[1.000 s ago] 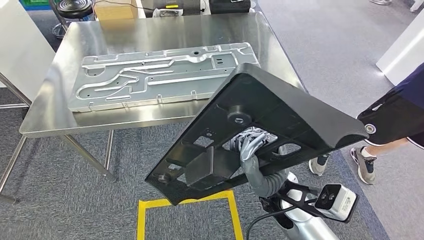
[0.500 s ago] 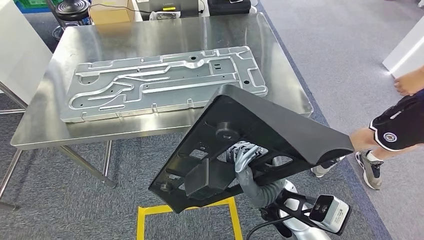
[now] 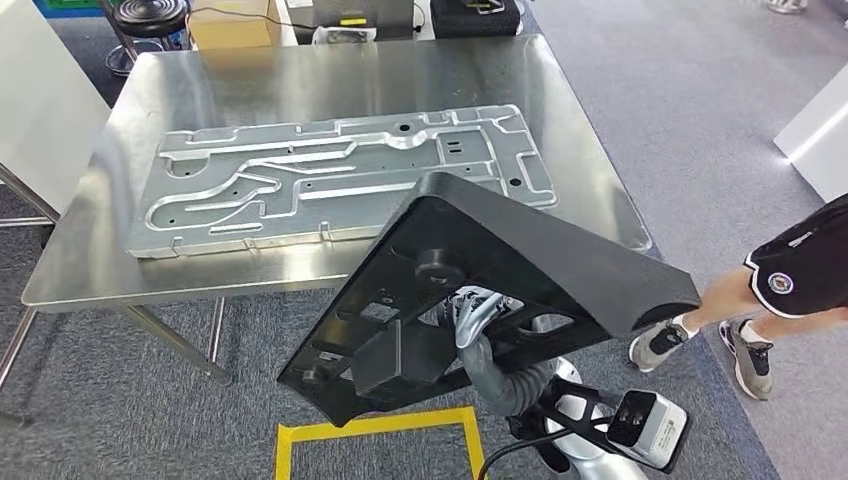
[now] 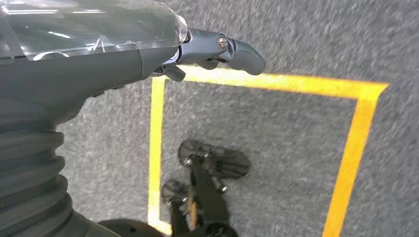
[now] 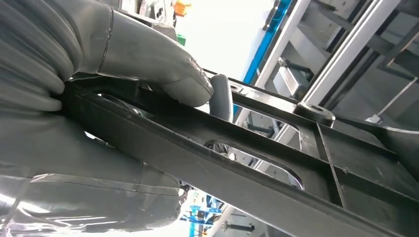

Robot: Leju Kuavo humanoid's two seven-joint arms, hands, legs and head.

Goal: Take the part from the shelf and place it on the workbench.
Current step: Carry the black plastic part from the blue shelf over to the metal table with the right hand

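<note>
My right hand (image 3: 478, 312) grips a large black plastic part (image 3: 520, 260) from beneath, holding it tilted in front of the steel workbench (image 3: 90, 270). The part's ribbed underside faces me, and its far edge overlaps the workbench's near right corner in the head view. In the right wrist view the thumb (image 5: 163, 69) presses on a black rib of the part (image 5: 237, 173). My left hand (image 4: 212, 49) hangs over the carpet, fingers open with nothing in them.
A big stamped silver metal panel (image 3: 340, 180) lies across the workbench. A person's legs and shoes (image 3: 740, 320) are on the right. A yellow taped square (image 3: 375, 430) marks the grey carpet. A stool and boxes (image 3: 235, 20) stand behind the workbench.
The camera has shifted, so the workbench sits lower and closer in the picture. The black part stays in my right hand, a little lower. The person on the right stands in the same place.
</note>
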